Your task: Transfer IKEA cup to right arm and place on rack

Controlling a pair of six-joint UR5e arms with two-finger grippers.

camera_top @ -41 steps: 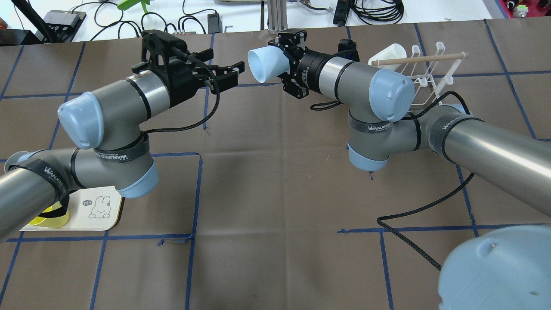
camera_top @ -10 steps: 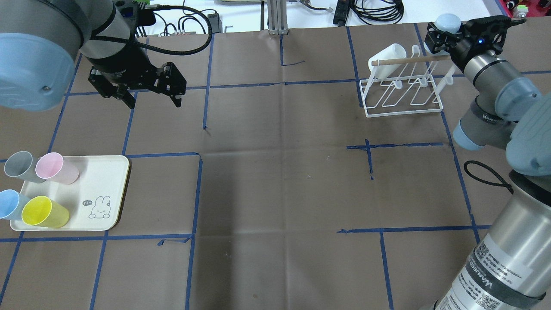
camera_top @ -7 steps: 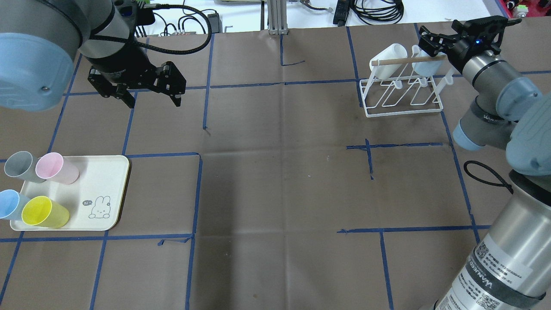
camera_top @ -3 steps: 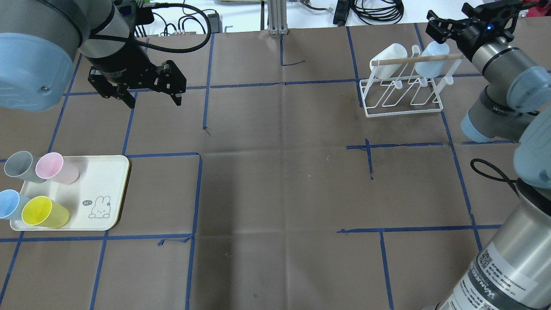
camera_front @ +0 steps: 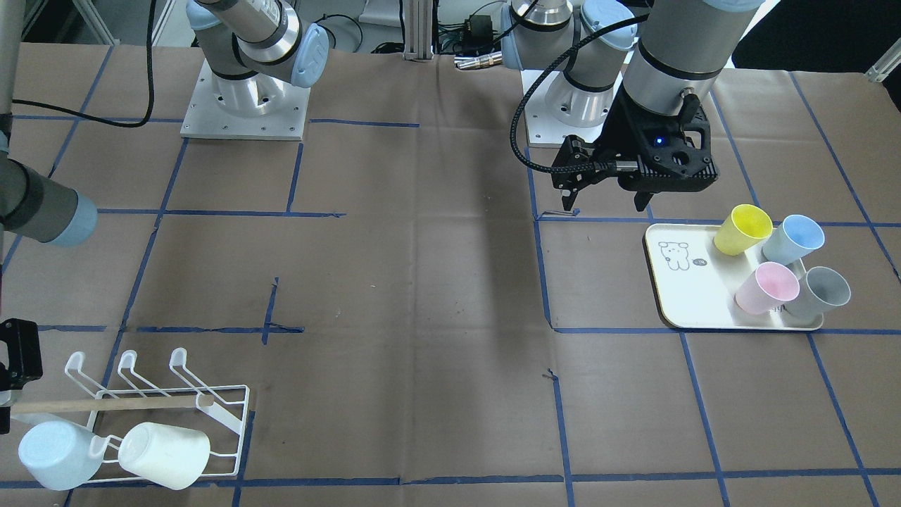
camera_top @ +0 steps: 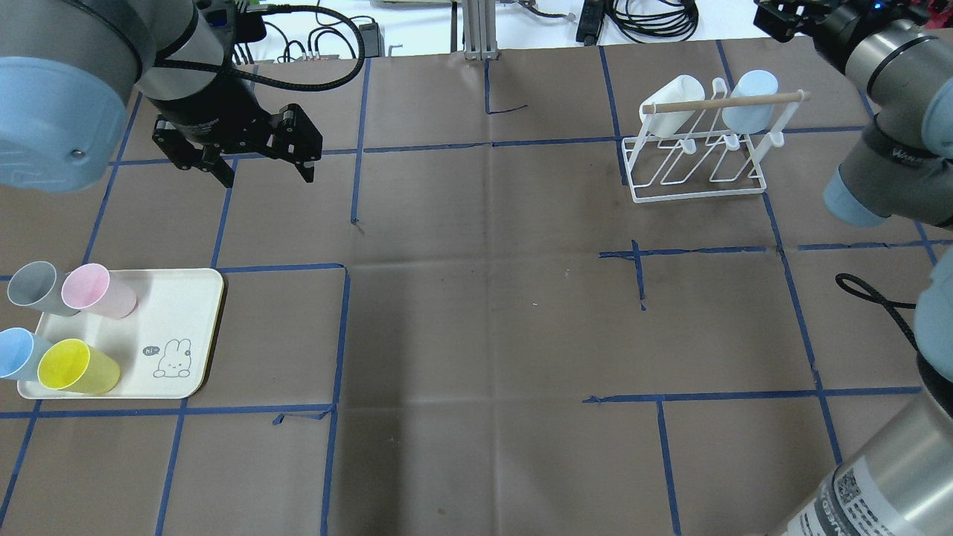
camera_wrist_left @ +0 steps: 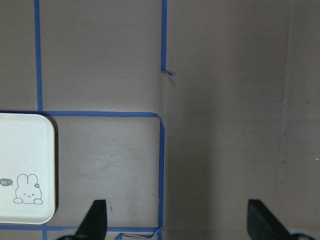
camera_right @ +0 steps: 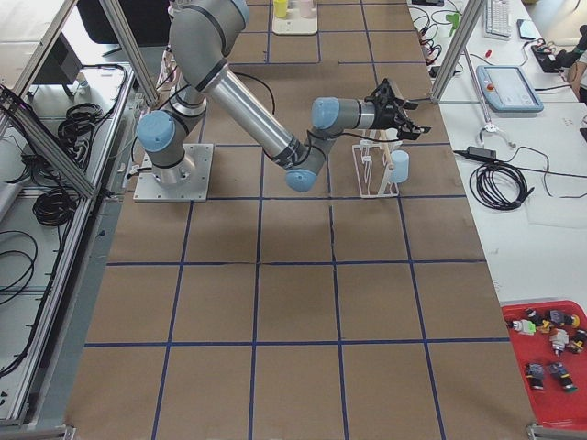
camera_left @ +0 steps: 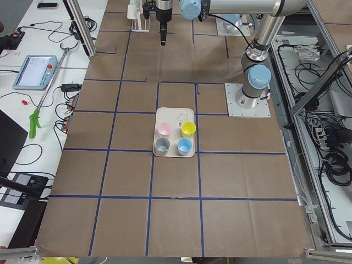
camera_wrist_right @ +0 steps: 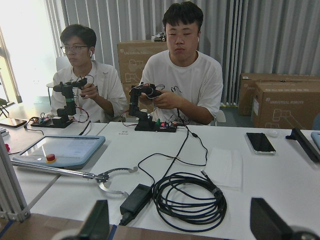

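Observation:
The pale blue IKEA cup (camera_top: 748,112) hangs mouth-down on a far prong of the white wire rack (camera_top: 700,190), beside a white cup (camera_top: 670,95) under the wooden dowel. Both cups also show in the front view, blue (camera_front: 53,454) and white (camera_front: 165,454). My right gripper (camera_top: 782,13) is open and empty, beyond and above the rack, apart from the cup. Its wrist view shows only its bare fingertips (camera_wrist_right: 97,220) and the operators' desk. My left gripper (camera_top: 266,175) is open and empty above the table at the far left; its fingertips (camera_wrist_left: 95,220) are wide apart.
A cream tray (camera_top: 186,335) with a rabbit drawing at the near left holds a grey (camera_top: 33,286), a pink (camera_top: 93,290), a blue (camera_top: 15,353) and a yellow cup (camera_top: 74,366). Blue tape lines cross the brown table. Cables lie past its far edge.
My right gripper brought the pale blue cup to the rack, let it go on a prong and drew back up and away. The left arm has stayed still for the last second.

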